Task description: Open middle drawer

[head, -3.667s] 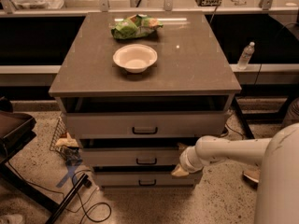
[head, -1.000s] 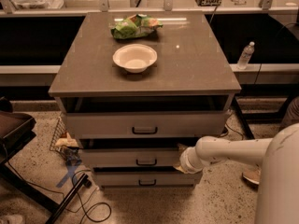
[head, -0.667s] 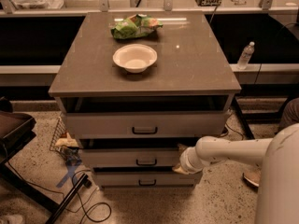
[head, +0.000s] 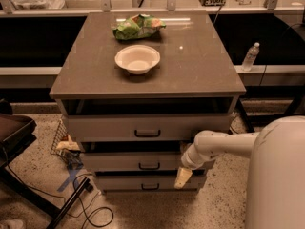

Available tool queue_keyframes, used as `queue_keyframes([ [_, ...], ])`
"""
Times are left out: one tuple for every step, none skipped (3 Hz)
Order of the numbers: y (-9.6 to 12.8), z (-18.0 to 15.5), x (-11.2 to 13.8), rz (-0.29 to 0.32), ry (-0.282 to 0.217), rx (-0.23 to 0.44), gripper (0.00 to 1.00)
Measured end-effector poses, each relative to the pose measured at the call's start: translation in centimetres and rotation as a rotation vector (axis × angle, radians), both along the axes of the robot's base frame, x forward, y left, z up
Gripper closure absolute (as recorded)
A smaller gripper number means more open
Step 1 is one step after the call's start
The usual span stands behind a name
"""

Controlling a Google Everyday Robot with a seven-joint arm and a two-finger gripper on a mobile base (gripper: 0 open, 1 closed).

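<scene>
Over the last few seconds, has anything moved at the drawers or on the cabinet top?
Nothing visibly changed except the gripper, which opened fully and shifted slightly. The gripper stays at the right end of the middle drawer; the bowl and green bag sit as before.

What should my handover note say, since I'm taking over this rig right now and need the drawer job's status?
Tool: low at the right end of the middle drawer front, reaching down over the bottom drawer. It is well right of the dark bar handle, not on it.
Middle drawer: sits under the top drawer, which looks partly pulled out. None of its grey interior shows.
Done: nothing visible on the drawer itself; it looks unopened.
Left: get the tool onto the central handle, then pull the drawer out.
</scene>
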State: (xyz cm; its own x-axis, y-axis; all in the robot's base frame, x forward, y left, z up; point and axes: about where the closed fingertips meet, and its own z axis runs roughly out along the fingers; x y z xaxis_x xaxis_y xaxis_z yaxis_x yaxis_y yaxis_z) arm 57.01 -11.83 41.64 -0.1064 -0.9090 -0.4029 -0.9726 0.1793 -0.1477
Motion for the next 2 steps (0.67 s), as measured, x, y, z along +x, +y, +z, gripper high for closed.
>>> queue_keyframes([
  [0.0,0.0,0.0,0.0,0.0,0.0,0.0],
  [-0.02,-0.23,-0.37,-0.004,0.008,-0.001,0.25],
])
